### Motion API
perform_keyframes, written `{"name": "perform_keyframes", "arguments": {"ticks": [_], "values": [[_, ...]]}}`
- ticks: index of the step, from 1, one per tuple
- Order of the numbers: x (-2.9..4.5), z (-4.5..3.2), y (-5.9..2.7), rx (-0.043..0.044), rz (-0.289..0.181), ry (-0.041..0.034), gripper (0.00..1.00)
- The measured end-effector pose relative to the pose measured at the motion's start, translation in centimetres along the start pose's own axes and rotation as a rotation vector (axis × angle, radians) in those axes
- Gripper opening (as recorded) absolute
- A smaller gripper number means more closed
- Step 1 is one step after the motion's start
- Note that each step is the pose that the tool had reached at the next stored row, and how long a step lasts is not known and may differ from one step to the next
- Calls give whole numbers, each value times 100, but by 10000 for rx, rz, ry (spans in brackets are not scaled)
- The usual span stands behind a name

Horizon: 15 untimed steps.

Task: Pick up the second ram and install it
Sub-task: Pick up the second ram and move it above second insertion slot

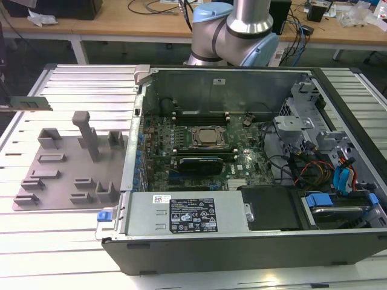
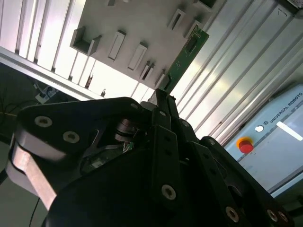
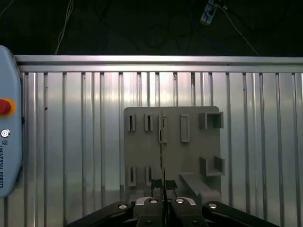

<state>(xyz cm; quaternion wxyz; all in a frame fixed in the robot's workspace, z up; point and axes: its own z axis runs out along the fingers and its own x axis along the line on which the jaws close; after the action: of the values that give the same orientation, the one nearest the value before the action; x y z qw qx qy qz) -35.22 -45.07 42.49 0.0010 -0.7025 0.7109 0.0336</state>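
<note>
Pincer and ram, as I see them: the black pincer (image 2: 163,94) is clamped on the middle of the slim green circuit-board ram stick (image 2: 188,51). The stick hangs over the grey moulded tray (image 3: 191,151) on the ribbed aluminium surface (image 3: 71,142), at the exterior view's left of the open computer case (image 1: 242,241).

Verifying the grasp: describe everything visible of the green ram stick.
The slim green circuit-board ram stick is long, narrow and flat, with a small dark chip near its far end. The black claw is shut on its middle; the rest sticks out on both sides. It hangs in the air, clear of the grey plastic tray below. The first wrist view shows it edge-on; in the exterior view it lies level at that view's left edge.
</note>
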Motion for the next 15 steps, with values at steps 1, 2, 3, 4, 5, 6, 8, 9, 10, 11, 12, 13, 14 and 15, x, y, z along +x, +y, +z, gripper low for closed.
{"name": "perform_keyframes", "arguments": {"ticks": [1,2,3,4,5,6,8,9,10,11,12,13,14,15], "values": [[-2,-1,-50,1,3,-1,10],[-2,-3,-94,1,4,-1,10],[-3,-5,-139,1,4,-1,10],[-3,-8,-207,1,2,-1,10],[-5,-14,-318,0,3,-1,10],[-6,-19,-447,1,2,-2,10],[-8,-24,-557,1,3,-1,10],[-9,-27,-607,0,4,-2,10],[-10,-30,-682,0,2,-2,10],[-10,-33,-740,0,2,-1,10],[-11,-35,-782,0,3,-1,10],[-12,-37,-834,0,4,-1,10],[-12,-38,-858,1,4,-2,10],[-13,-39,-881,0,3,-1,10]]}}
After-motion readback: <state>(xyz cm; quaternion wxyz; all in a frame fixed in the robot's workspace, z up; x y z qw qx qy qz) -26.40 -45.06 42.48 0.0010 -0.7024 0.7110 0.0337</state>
